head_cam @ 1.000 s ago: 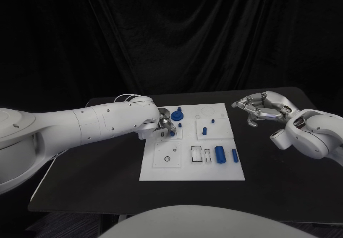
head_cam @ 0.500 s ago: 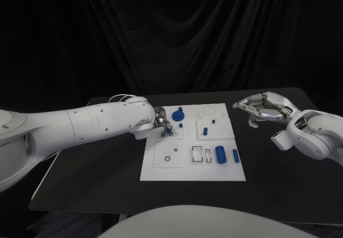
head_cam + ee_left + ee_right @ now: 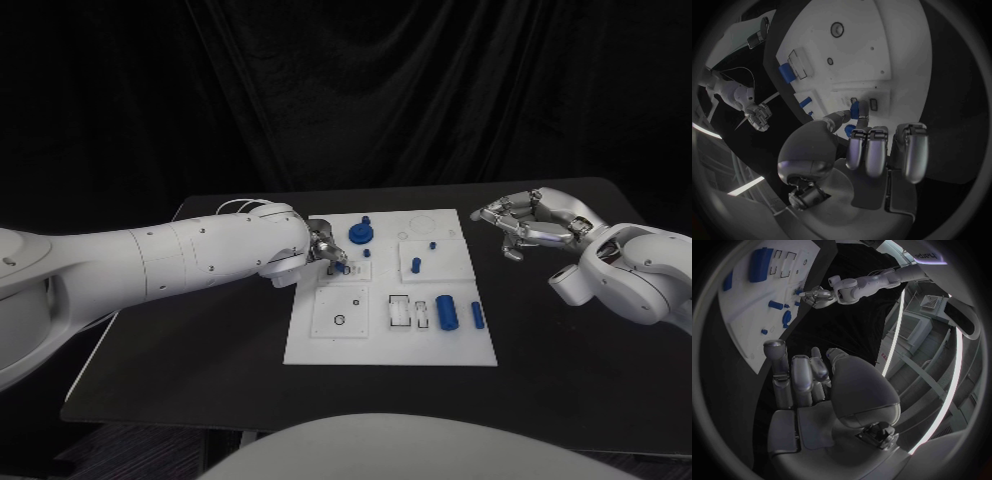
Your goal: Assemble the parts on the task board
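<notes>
One blue part between left hand fingertips.

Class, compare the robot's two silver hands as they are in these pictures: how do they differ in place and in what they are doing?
The left hand is over the white task board, while the right hand hangs over the black table, off the board's right edge. The left hand pinches a small blue part at the board; the right hand holds nothing, fingers loosely curled. Both are silver, many-fingered, on white arms.
</notes>
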Action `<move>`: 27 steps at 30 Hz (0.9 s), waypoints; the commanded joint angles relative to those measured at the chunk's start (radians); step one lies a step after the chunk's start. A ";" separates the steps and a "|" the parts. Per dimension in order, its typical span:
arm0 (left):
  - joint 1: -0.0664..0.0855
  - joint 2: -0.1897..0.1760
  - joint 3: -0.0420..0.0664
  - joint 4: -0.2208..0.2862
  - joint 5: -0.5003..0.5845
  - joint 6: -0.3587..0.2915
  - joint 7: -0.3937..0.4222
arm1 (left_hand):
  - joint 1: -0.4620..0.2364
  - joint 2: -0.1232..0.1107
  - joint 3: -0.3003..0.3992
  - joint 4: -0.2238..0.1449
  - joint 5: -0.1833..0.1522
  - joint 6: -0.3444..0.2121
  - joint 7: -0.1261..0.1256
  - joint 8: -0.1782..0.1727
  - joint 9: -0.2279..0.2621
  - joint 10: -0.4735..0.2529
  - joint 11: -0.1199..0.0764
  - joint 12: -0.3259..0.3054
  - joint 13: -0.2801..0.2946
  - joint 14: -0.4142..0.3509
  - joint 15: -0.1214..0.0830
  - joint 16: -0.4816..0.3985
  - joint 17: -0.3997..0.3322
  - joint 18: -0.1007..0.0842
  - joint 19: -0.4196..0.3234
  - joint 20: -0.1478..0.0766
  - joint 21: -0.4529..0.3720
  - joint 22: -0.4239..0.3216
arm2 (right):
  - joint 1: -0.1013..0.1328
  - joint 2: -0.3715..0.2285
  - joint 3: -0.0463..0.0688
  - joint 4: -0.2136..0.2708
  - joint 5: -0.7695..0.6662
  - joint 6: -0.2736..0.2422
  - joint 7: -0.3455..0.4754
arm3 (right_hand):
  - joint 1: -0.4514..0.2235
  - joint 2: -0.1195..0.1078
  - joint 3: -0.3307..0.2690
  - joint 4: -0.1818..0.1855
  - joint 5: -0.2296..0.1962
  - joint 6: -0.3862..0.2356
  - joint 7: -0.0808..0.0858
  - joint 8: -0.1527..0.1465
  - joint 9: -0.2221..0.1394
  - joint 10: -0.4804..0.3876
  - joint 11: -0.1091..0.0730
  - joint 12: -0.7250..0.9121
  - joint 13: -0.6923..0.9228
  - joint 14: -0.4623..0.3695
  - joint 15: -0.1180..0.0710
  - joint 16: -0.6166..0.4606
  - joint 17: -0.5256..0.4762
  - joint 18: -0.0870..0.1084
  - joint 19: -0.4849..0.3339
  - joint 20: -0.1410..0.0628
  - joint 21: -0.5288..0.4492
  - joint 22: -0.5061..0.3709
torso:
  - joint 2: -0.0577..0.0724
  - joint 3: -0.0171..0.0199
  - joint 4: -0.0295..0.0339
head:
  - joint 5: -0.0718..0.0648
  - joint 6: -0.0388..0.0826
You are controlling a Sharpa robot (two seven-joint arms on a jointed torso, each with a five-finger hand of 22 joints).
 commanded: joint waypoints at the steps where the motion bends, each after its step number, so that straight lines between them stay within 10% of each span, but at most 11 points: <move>1: -0.009 0.001 0.001 0.002 -0.001 -0.035 0.030 | -0.010 0.002 0.030 -0.024 -0.003 0.002 -0.006 -0.005 0.001 0.104 -0.004 0.004 0.263 0.104 -0.004 -0.004 0.263 0.014 -0.001 -0.006 -0.005 0.091 | -0.003 -0.001 0.001 0.000 0.002 0.014 -0.016 | 0.001 0.006 -0.004 0.001 0.001 -0.006 0.002 0.006 -0.001 -0.006 -0.002 0.001 -0.001 -0.002 0.001 0.000 0.000 0.016 -0.007 0.003 -0.003 0.076 | 0.000 -0.0003 0.0019 | -0.003 0.000; 27: -0.030 0.008 0.000 -0.007 -0.001 -0.064 0.059 | -0.016 0.008 0.034 -0.020 -0.005 0.003 -0.005 -0.009 0.003 0.104 -0.003 0.004 0.263 0.104 -0.004 -0.004 0.263 0.015 -0.004 -0.006 -0.008 0.086 | -0.005 -0.003 0.001 0.000 0.002 0.019 -0.021 | 0.001 0.006 -0.005 0.001 0.001 -0.007 0.002 0.007 -0.001 -0.008 -0.002 0.001 -0.003 -0.003 0.001 0.000 -0.002 0.016 -0.009 0.003 -0.006 0.075 | -0.001 0.0008 -0.0016 | 0.002 0.000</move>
